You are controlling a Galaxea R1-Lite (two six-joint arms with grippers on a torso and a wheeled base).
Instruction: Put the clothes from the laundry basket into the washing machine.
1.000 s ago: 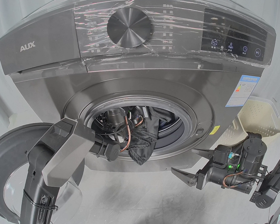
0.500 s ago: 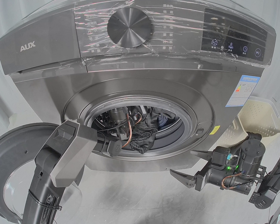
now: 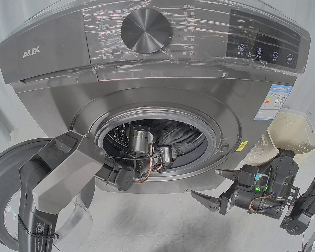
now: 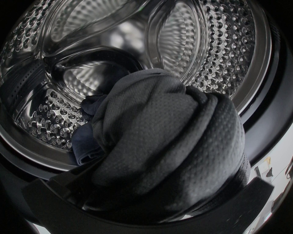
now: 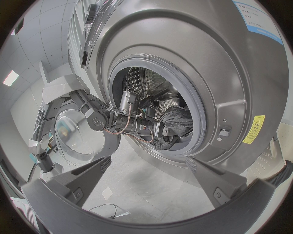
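Observation:
The grey washing machine has its round door swung open to the left. My left gripper is inside the drum opening, wide open at a bunched black garment that now lies wholly within the rim. The cloth covers the fingers. A dark blue garment lies deeper in the drum. My right gripper hangs open and empty in front of the machine's lower right, above the floor. The cream laundry basket stands to the right of the machine, behind the right arm.
The steel drum behind the clothes is roomy. Bare grey floor spreads in front of the machine. The open door stands close beside my left arm. A yellow warning sticker marks the machine's front near the door latch.
The black garment hung out over the door rim; my left arm has carried it up and into the drum, its wrist turning and dropping lower. The right arm has barely moved.

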